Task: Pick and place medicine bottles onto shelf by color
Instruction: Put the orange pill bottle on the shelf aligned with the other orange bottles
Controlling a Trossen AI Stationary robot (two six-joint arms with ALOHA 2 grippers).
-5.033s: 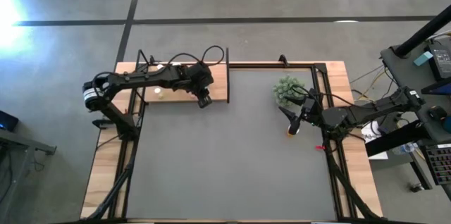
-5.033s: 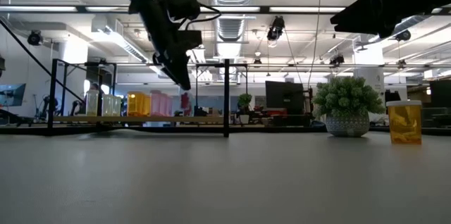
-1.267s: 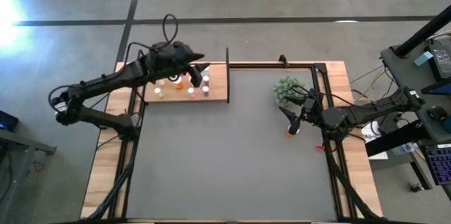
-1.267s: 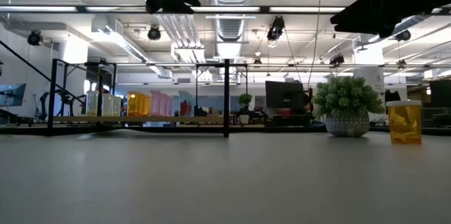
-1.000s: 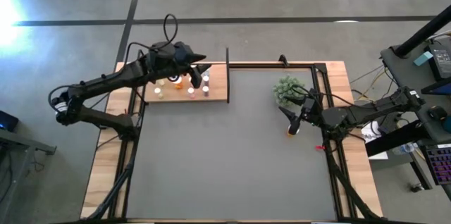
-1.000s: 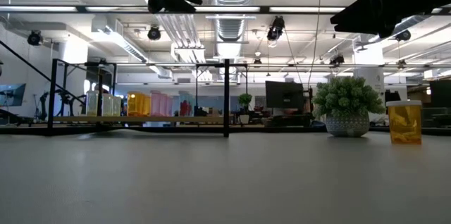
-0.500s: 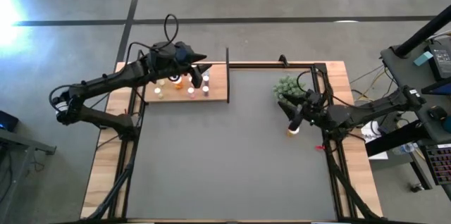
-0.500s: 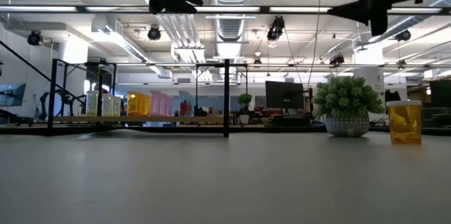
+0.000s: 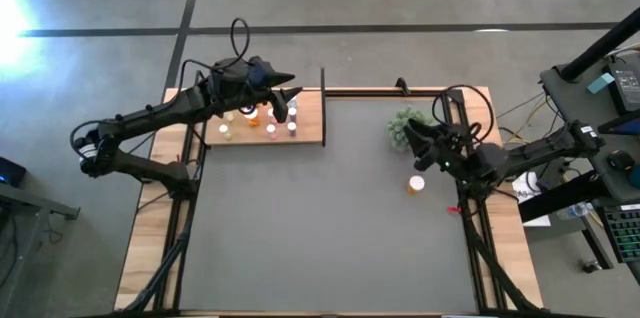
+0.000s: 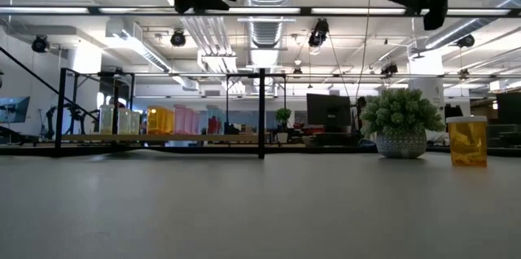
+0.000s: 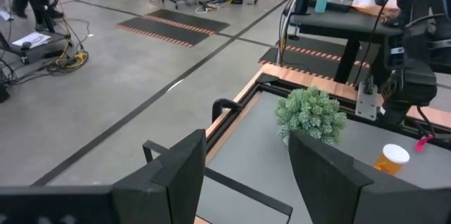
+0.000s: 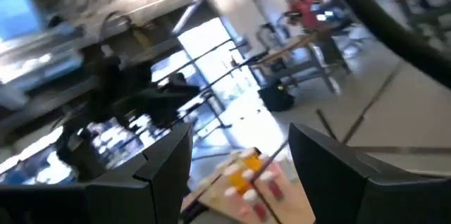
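Your table (image 9: 330, 218) carries a grey mat with the shelf (image 9: 312, 130) at about ten o'clock from its centre in the high view, a flat light-wood board with a thin black post at its end. Several medicine bottles (image 9: 270, 130) already stand on it, white caps up, grouped near the board's middle.

The left claw (image 9: 290, 98) hangs over the shelf, its fingers parted with nothing between them. The right claw (image 9: 412, 134) hovers raised at about two o'clock, beside the small green plant (image 10: 400, 122), jaws standing wide and empty.

The one bottle left on the mat is the amber bottle (image 9: 416, 184), upright at about three o'clock from the table's centre, just below the right claw in the high view and clear of the plant.

Judgement on handling: expect it to be light, rigid plastic, smooth-walled and therefore inclined to slip or twist. It is tall for its base, so a sideways nudge could tip it. You would do best to close across the body just under the white cap (image 10: 466, 119), fingers square to the cylinder, with modest force. Keep clear of the plant on approach.
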